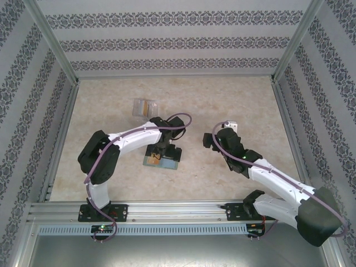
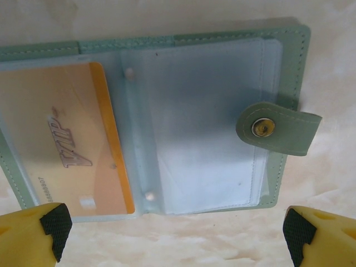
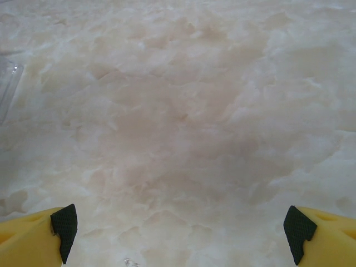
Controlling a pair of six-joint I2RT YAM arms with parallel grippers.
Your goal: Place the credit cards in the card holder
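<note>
From above the near edge the top camera overlooks the whole table [image 1: 233, 94], while both wrist cameras look closely down at it, the left sharing the card holder [image 2: 211, 128], the right seemingly plain tabletop.

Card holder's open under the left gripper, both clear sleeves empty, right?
Not both. The card holder lies open under the left gripper, but the left wrist view shows an orange card in one clear sleeve.

one sage-green card holder [image 2: 292, 61] lies open on the counter [image 1: 233, 100]. one orange-yellow card [image 2: 61, 139] sits in its left clear pocket. one clear plastic stand [image 1: 146, 107] sits toward the counter's far edge; how many cards it holds cannot be told. two robot arms, left arm [image 1: 130, 139] and right arm [image 1: 278, 181], each with two yellow fingers [image 2: 30, 236].
</note>
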